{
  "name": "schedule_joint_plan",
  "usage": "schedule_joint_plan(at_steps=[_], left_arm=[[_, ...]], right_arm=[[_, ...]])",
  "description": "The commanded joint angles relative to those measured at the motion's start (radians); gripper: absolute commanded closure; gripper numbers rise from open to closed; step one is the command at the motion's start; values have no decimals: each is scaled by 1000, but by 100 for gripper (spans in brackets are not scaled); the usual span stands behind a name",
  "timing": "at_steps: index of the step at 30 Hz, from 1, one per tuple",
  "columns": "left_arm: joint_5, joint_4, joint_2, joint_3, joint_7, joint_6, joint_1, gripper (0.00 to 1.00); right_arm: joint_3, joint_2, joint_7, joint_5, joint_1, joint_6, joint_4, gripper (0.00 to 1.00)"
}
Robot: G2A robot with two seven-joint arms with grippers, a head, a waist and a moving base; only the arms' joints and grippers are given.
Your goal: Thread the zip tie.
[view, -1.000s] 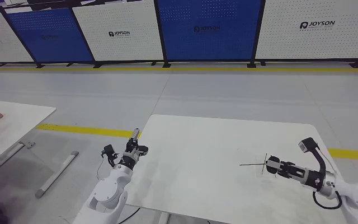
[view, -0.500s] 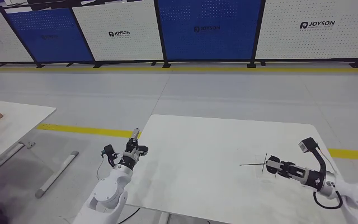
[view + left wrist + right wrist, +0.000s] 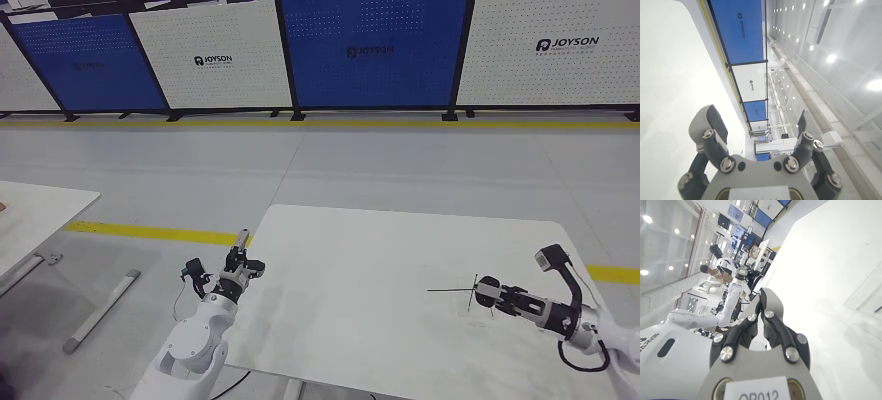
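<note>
Zip tie (image 3: 450, 291): thin black strap over the right part of the table (image 3: 360, 260), toward the robot's side. Free end points at table centre, other end sits in the right gripper (image 3: 484, 292). Can't tell if it touches the surface.
Crossing strand (image 3: 474, 280): 2nd thin dark line, runs across the strap just ahead of the fingertips. Can't tell if it's part of the same tie or separate.
Right gripper (image 3: 761, 292): high over the table's right side, aimed at the centre. Claw clamped on the zip tie. Wrist view has the pads (image 3: 763, 298) pressed together w/ no gap.
Clear sheet (image 3: 861, 291): transparent, lies flat on the table near the right gripper. Small dark tip (image 3: 877, 309) at its edge, too small to ID.
Left gripper (image 3: 242, 250) (image 3: 759, 121): at the table's left edge, well apart from the zip tie and the other arm, pointing away from the robot. Fingers (image 3: 715, 121) spread wide apart.
Table: white, rounded corners.
Bkgd: blue and white pegboard panels (image 3: 372, 50) along the far side. Yellow floor line (image 3: 150, 232) btwn them and the table. 2nd white table (image 3: 40, 205) off to the left.
</note>
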Motion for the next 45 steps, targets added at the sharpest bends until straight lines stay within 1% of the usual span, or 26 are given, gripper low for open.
schedule_joint_plan(at_steps=[1, 3, 6, 7, 8, 10, 27, 29, 32, 34, 37, 42, 45], left_arm=[[0, 0, 0, 0, 0, 0, 0, 0], [0, 0, 0, 0, 0, 0, 0, 0], [0, 0, 0, 0, 0, 0, 0, 0], [0, 0, 0, 0, 0, 0, 0, 0], [0, 0, 0, 0, 0, 0, 0, 0], [0, 0, 0, 0, 0, 0, 0, 0], [0, 0, 0, 0, 0, 0, 0, 0], [0, 0, 0, 0, 0, 0, 0, 0], [0, 0, 0, 0, 0, 0, 0, 0], [0, 0, 0, 0, 0, 0, 0, 0], [0, 0, 0, 0, 0, 0, 0, 0], [0, 0, 0, 0, 0, 0, 0, 0], [0, 0, 0, 0, 0, 0, 0, 0]], right_arm=[[10, -3, -20, 3, -1, 0, -21, 100], [24, -10, -58, -13, 1, 0, -48, 100], [29, -23, -73, -57, 2, 0, -93, 100], [28, -27, -77, -85, 4, 0, -100, 100], [19, -33, -96, -151, 8, 0, -108, 100], [7, -38, -118, -186, 9, 0, -103, 100], [7, -38, -118, -186, 9, 0, -103, 100], [7, -39, -137, -179, 7, 0, -104, 100], [-7, -44, -148, -173, 32, 0, -84, 100], [-16, -47, -143, -190, 52, 0, -98, 100], [-30, -54, -127, -218, 67, 0, -142, 100], [-32, -58, -74, -297, 64, 0, -198, 100], [-26, -59, -101, -339, 54, 0, -207, 100]])
